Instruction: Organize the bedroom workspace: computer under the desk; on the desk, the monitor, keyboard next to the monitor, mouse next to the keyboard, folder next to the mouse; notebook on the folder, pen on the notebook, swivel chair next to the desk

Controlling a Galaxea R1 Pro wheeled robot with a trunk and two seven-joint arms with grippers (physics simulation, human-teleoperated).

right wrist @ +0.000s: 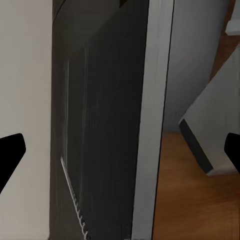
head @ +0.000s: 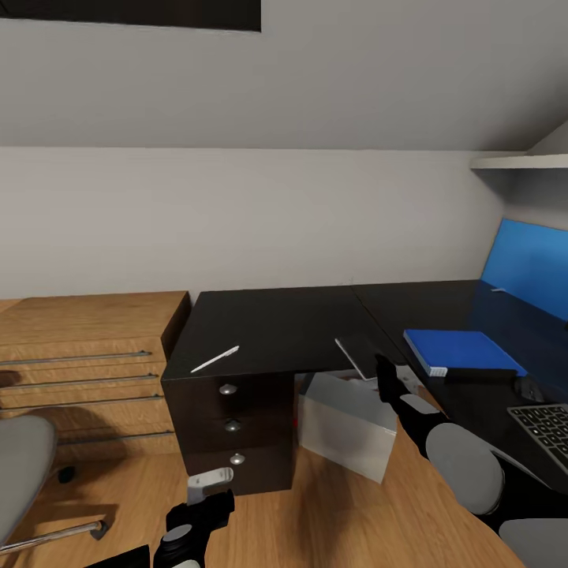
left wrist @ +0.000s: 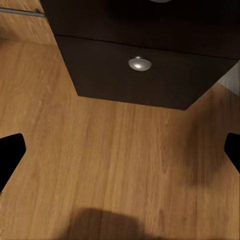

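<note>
Notebook [right wrist: 105,130] tilted between right fingers [right wrist: 11,155], spread wide; left fingers [left wrist: 10,152] wide.

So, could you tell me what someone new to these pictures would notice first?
The black desk fills the middle of the head view, with a slim white pen lying alone near its left front corner. Toward the right, a bright blue folder lies on the desk with a dark notebook to its left, and the keyboard shows further right. Under the desk stands the white computer.
</note>
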